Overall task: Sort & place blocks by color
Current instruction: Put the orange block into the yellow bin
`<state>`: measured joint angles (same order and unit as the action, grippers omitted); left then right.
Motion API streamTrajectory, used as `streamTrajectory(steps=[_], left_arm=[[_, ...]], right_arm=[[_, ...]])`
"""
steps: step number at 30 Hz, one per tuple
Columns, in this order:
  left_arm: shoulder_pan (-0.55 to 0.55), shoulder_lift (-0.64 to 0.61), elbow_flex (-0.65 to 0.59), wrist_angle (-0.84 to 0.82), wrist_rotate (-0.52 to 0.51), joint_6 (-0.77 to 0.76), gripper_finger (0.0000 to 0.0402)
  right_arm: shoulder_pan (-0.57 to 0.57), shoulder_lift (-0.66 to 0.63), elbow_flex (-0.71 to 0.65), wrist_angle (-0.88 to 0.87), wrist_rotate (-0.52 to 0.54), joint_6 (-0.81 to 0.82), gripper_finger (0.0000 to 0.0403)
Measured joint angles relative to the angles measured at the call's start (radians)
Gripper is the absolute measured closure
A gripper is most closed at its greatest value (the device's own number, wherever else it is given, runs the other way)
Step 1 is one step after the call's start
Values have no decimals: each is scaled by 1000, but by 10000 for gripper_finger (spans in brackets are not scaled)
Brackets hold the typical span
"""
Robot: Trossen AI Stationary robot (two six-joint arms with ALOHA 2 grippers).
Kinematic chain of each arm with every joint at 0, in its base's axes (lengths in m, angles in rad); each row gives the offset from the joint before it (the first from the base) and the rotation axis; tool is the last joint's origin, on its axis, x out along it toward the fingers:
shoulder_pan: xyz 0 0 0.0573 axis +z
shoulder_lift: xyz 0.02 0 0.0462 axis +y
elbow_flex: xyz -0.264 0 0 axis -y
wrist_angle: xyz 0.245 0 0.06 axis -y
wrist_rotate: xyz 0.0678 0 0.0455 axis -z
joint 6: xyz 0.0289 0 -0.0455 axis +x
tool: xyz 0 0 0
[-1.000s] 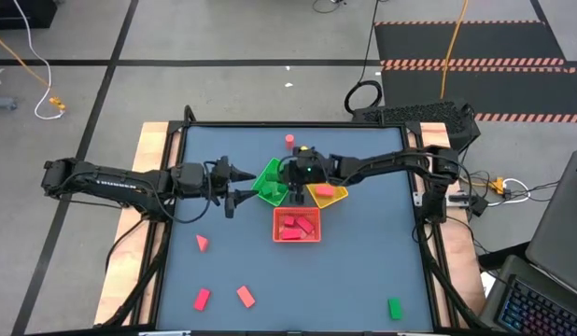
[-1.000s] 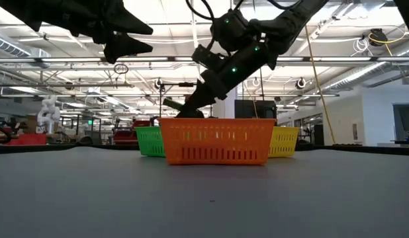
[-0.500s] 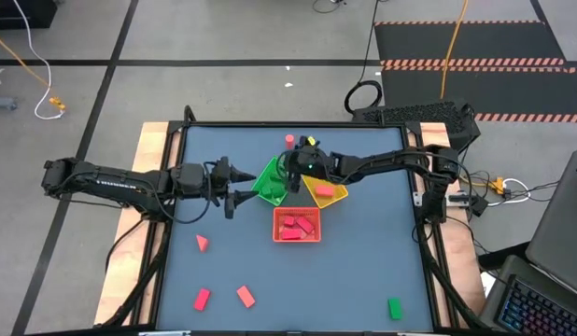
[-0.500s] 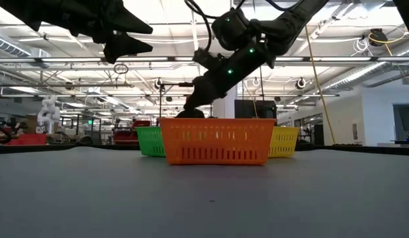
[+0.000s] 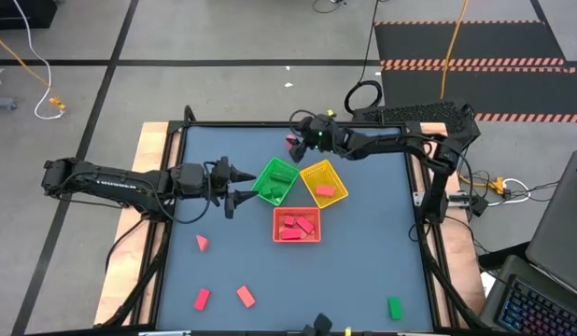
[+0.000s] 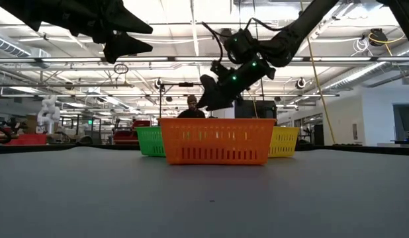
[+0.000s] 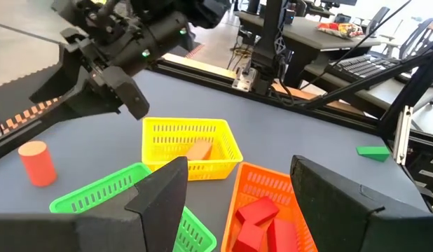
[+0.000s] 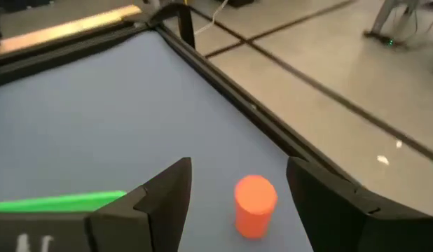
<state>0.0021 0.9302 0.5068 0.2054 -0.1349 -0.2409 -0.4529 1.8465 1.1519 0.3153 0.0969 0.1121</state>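
Observation:
A salmon-orange cylinder block [image 8: 255, 204] stands upright near the table's far edge [image 5: 290, 142]. My right gripper [image 8: 239, 168] hovers open just short of it and above it [image 5: 298, 132], its fingers showing on either side of the cylinder without touching. My left gripper [image 7: 237, 175] waits open at the table's left [image 5: 234, 184]. Near the front lie a pink wedge [image 5: 203, 243], a red block [image 5: 201, 299], a salmon block [image 5: 246, 297] and a green block [image 5: 394, 307].
Three mesh trays stand mid-table: a green one [image 5: 275, 180], a yellow one [image 5: 323, 183] with a salmon block [image 7: 199, 149], and an orange-red one [image 5: 296, 224] with red blocks [image 7: 258, 213]. The table's raised far rim [image 8: 223, 77] runs just past the cylinder. A person [image 6: 191, 106] is far behind.
My right gripper has come away from over the green tray and swung toward the table's far edge, up to the cylinder, rolling its wrist on the way. The green tray, earlier covered by it in the high view, now shows whole.

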Motion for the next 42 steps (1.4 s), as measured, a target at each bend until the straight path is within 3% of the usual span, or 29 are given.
streamTrajectory(steps=[17, 27, 37, 42], left_arm=[[26, 0, 0, 37, -24, 38, 149], [32, 0, 0, 28, -23, 56, 149], [30, 0, 0, 6, -23, 29, 149], [31, 0, 0, 13, -23, 37, 149]], right_arm=[[-24, 45, 25, 9, -23, -38, 176], [-29, 138, 277, -377, -18, -56, 176], [-52, 169, 283, -398, -19, -29, 177], [-51, 216, 351, -465, -25, -35, 177]])
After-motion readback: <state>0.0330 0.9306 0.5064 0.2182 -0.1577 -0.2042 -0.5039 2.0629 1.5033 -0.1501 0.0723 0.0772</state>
